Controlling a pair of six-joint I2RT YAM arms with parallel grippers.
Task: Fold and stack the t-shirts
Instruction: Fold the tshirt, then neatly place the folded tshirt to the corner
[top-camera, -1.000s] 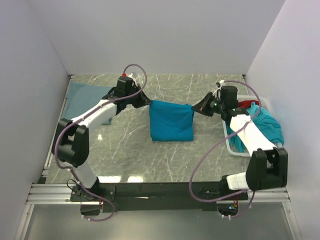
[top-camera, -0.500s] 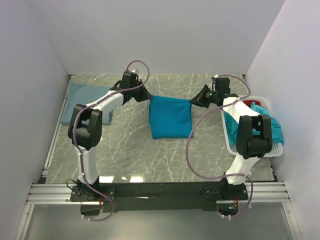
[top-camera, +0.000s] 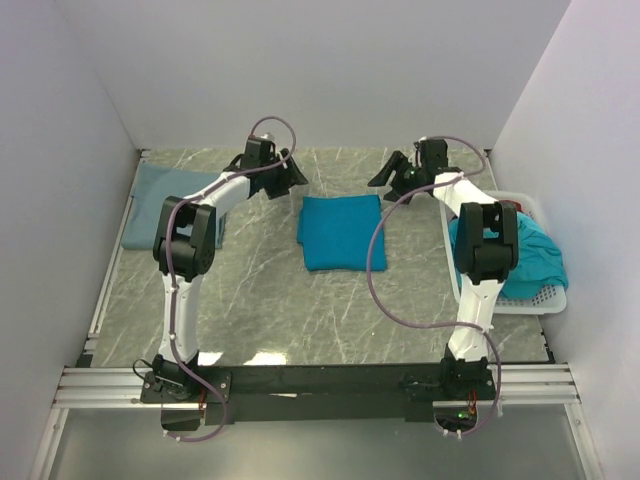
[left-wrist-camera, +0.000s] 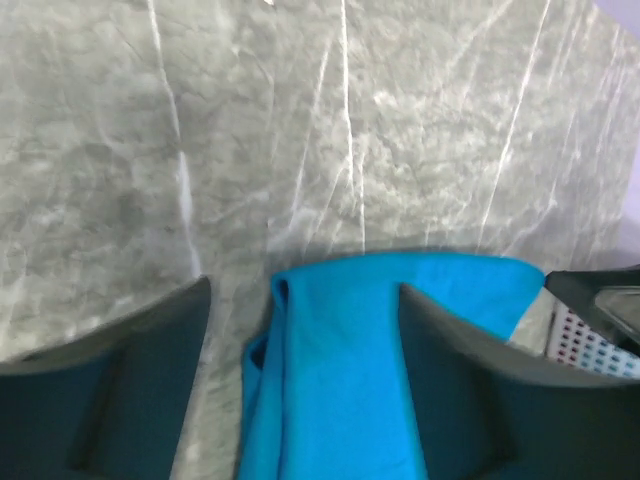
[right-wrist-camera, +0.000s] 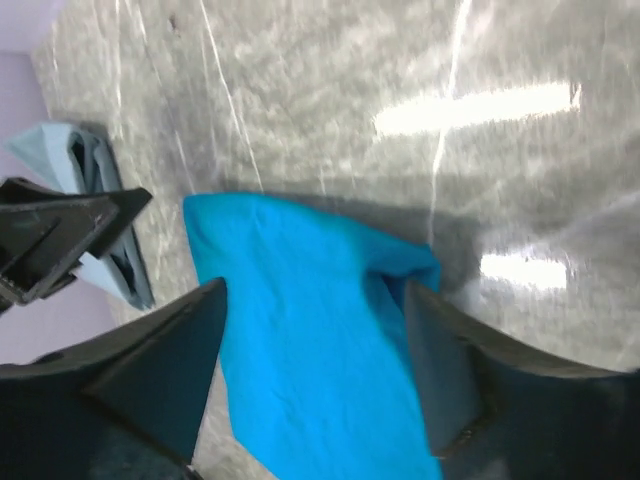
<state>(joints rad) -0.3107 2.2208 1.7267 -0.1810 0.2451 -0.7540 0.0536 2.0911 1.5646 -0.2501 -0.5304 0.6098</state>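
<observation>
Release is the change: both arms, which held the folded teal t-shirt (top-camera: 340, 232) stretched by its far corners a moment ago, have let go and drawn back. The left gripper (top-camera: 292, 174) and right gripper (top-camera: 384, 176) hover just beyond its far edge, fingers spread wide, holding nothing. It lies flat in the middle of the table (top-camera: 250, 290), apart from the grey-blue shirt (top-camera: 165, 200) at left. The fold looks finished; stacking seems next, with more waiting in the basket (top-camera: 530, 302).
</observation>
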